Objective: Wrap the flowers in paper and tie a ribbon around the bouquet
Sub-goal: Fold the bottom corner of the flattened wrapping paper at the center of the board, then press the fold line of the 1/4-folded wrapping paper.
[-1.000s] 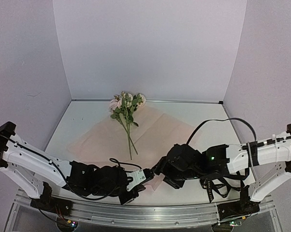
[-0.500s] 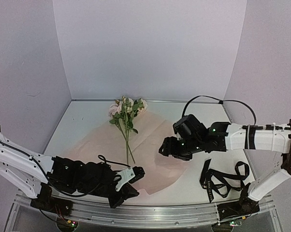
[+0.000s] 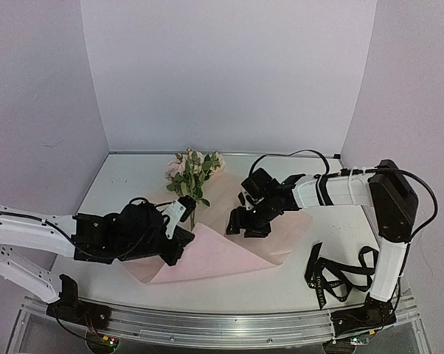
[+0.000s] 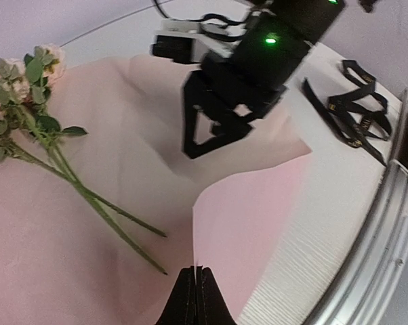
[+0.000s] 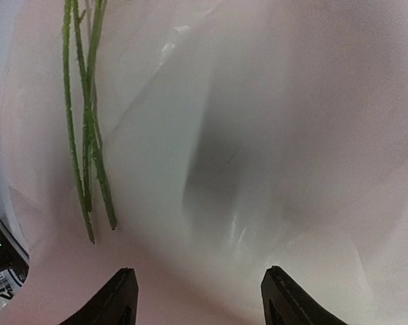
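The flowers [image 3: 194, 167] lie on the pink paper [image 3: 233, 252], blooms toward the back wall and stems [image 5: 85, 135] pointing to the near side. My left gripper [image 3: 186, 225] is shut on a corner of the paper [image 4: 258, 217] and holds it lifted, just beside the stem ends. That part of the sheet is folded over itself. My right gripper [image 3: 244, 223] hangs open low over the paper [image 5: 278, 122], to the right of the stems, with nothing between its fingers. The black ribbon [image 3: 341, 276] lies curled on the table at the near right.
The ribbon [image 4: 356, 112] lies beside the metal rail [image 3: 222, 324] along the table's near edge. White walls close the table in on the left, back and right. The right arm's black cable [image 3: 296, 155] loops above the table behind its wrist.
My left gripper has carried the paper's near corner away from the near edge toward the stems, folding the sheet. My right gripper has moved farther back over the paper.
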Controlling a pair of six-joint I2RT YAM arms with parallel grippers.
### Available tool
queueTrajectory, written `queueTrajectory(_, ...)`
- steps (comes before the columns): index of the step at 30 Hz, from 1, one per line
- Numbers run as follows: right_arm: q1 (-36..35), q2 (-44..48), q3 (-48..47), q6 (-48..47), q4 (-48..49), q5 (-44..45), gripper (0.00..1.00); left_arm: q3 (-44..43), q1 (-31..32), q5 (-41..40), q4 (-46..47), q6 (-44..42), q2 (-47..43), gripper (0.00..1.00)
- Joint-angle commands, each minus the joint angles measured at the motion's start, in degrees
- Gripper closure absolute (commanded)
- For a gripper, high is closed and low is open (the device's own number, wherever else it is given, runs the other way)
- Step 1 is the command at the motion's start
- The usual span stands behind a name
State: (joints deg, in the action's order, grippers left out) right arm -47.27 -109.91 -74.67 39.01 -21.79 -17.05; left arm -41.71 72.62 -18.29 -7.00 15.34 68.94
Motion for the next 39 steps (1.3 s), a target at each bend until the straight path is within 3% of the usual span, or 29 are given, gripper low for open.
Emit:
queueTrajectory(1,2.6,2.3,-2.3,-0.4,-0.4,-1.1,0.32,-5.1,-9.2,4.2,5.3,-5.7,4.2,1.00)
queueTrajectory(10,9.1,7.0,-2.2,0.0,-0.5,3.7,0.23,-16.9,-27.3,25.8,8.7,-15.0,19.5,1.00)
queueTrajectory(17,10.7,8.3,-3.4,-2.1,-0.4,5.8,0.17,-26.0,-35.1,37.1,6.4,-18.9,31.2,1.00)
queueTrajectory(29,7.0,10.4,2.4,-3.1,0.3,5.9,0.16,-38.9,-36.8,46.3,0.7,-21.0,44.4,1.00)
queueTrajectory(35,6.8,13.3,8.3,-4.9,0.3,3.9,0.08,-40.3,-36.8,45.2,-1.0,-21.2,47.3,1.00)
queueTrajectory(39,5.4,15.0,8.6,-5.7,-2.7,8.7,0.07,-39.1,-37.1,42.5,-0.5,-20.9,47.5,1.00)
